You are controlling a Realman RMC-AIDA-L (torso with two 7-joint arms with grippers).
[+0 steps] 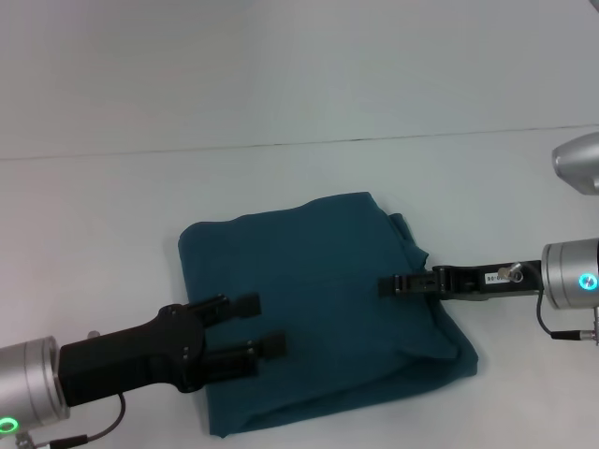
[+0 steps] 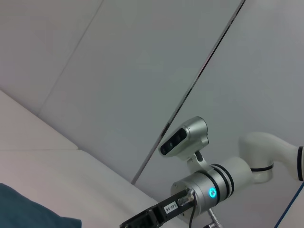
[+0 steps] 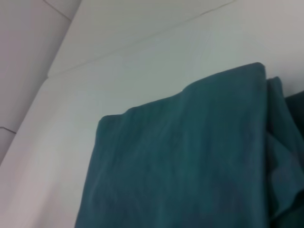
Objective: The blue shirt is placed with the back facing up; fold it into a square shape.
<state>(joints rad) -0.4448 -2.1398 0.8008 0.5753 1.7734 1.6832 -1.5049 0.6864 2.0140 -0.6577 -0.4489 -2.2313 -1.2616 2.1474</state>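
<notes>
Nearest the camera, the left tool [image 1: 253, 325] is hovering with prongs spread wide at seven o'clock over the dark teal-blue knit shirt [image 1: 323, 309], already lying roughly square mid-surface [image 1: 112, 196]. At three o'clock the right tool [image 1: 386, 285] is reaching in; I cannot tell its opening. Squaring loose right-edge layers would likely finish it.

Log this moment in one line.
blue shirt: folded, roughly square | left gripper: open above it | right gripper: over its right side

Bright, even light falls from overhead; shadows on the bench [image 1: 112, 243] stay faint (the right wrist view looks soft throughout).
</notes>
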